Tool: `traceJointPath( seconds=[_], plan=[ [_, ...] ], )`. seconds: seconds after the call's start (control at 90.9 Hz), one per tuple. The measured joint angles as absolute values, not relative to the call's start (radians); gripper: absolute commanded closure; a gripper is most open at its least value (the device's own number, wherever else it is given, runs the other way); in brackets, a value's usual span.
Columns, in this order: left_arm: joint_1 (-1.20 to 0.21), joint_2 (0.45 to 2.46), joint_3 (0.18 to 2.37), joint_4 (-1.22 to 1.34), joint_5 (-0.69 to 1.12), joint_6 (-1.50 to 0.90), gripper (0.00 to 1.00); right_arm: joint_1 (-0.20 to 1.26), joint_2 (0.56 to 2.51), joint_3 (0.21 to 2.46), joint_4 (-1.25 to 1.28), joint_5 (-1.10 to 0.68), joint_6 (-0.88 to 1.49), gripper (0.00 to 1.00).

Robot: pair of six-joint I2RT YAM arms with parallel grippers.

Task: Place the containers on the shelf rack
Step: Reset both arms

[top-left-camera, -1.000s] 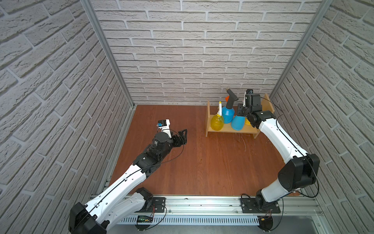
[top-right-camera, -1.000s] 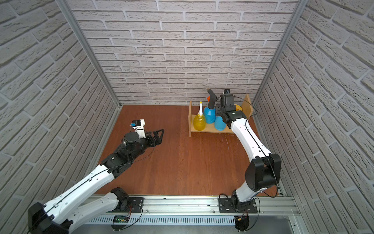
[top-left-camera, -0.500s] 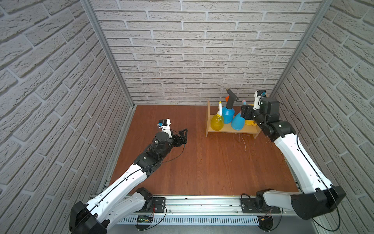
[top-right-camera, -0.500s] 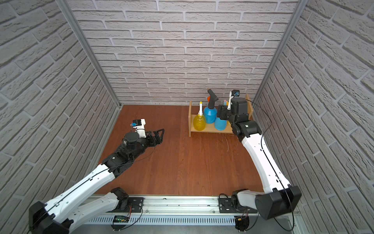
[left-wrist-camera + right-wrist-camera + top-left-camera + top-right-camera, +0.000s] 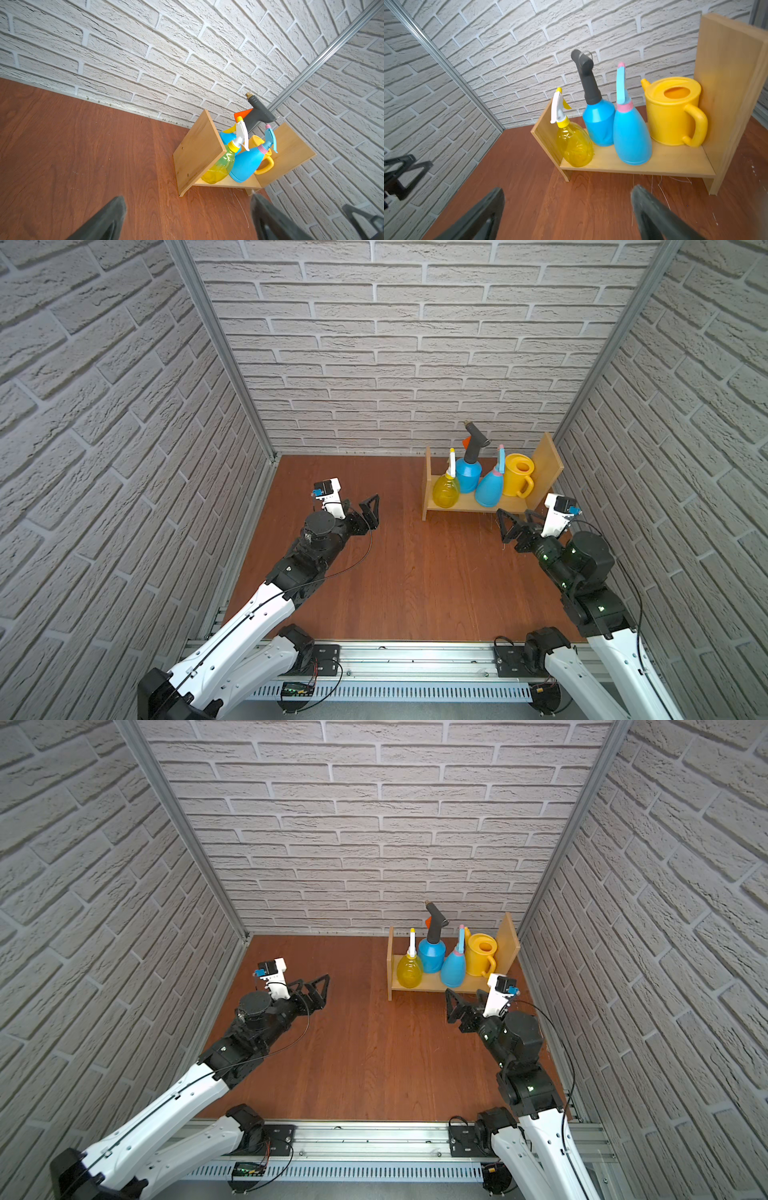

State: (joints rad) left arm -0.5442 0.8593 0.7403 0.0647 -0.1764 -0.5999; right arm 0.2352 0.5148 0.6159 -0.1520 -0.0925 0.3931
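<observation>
Just ahead of the empty, wide-spread right gripper, the light-blue spray bottle stands near the front edge of the shelf rack: a forward nudge could tip it off.

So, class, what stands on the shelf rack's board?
Four items: yellow spray bottle, blue pressure sprayer, light-blue spray bottle, yellow watering can. The two bottles partly cover the sprayer's base.

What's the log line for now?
shelf rack: watering can, yellow bottle, blue sprayer, light-blue bottle | left fingers: open, empty | right fingers: open, empty
</observation>
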Motion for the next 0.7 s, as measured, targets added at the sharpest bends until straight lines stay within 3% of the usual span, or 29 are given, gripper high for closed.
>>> traceJointPath(
  seconds=[0.319, 0.704],
  plan=[
    [-0.543, 0.874, 0.736, 0.07, -0.173, -0.601, 0.02, 0.235, 0.391, 0.288, -0.054, 0.19, 0.41, 0.02],
    [-0.54, 0.857, 0.707, 0.021, -0.197, -0.571, 0.02, 0.118, 0.782, 0.249, 0.268, 0.341, 0.27, 0.02]
  ],
)
